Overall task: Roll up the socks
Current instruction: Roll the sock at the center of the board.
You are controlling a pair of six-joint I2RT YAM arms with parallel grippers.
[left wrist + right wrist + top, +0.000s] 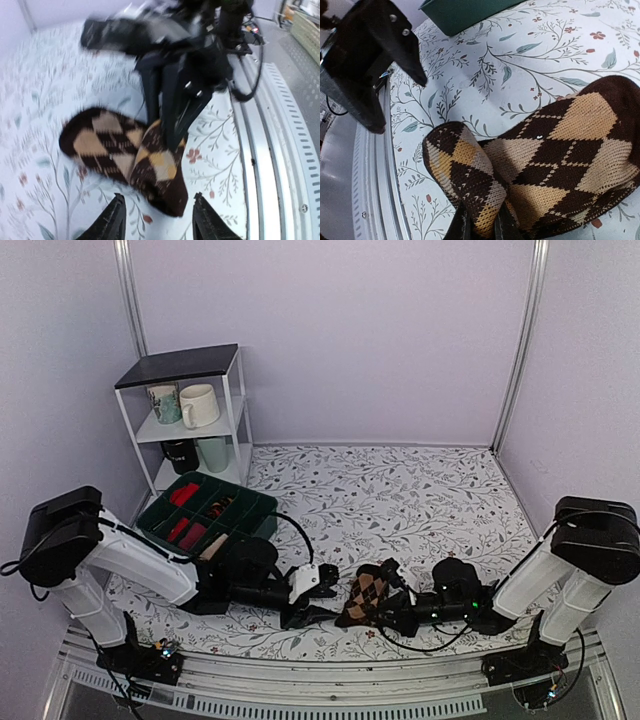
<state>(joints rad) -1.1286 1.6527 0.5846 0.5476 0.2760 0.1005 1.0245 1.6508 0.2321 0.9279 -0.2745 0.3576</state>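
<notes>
Socks (368,592) lie on the table (400,500) near its front edge, between the two arms and just behind the metal rail (272,150); dark brown with tan diamonds, partly folded over, one thick doubled end raised toward the right arm, the rest flat on the table. Right jaws are closed on that doubled end, pinching the fold from the near side, clear in the right wrist view. Left jaws are parted with nothing between them, hovering just short of the socks' other side, not touching. Step in hand looks like turning the fold over to build the roll; early to middle of the task, no tight roll yet. To do it well, the right jaws need a firm, low pinch so both layers go together; the knit is soft and stretchy, and a shallow bite would likely slip off one layer. Left jaws should come in low on the flat part and pin or pinch it before the right turns, otherwise the pair probably just drags across the table instead of rolling. Roll toward the free end in short turns, layers aligned. Risks: the two sets of tips are close and could clash, and the socks sit near the rail and could slide off. Green tray (262,520) is well apart at left, not in the way
</notes>
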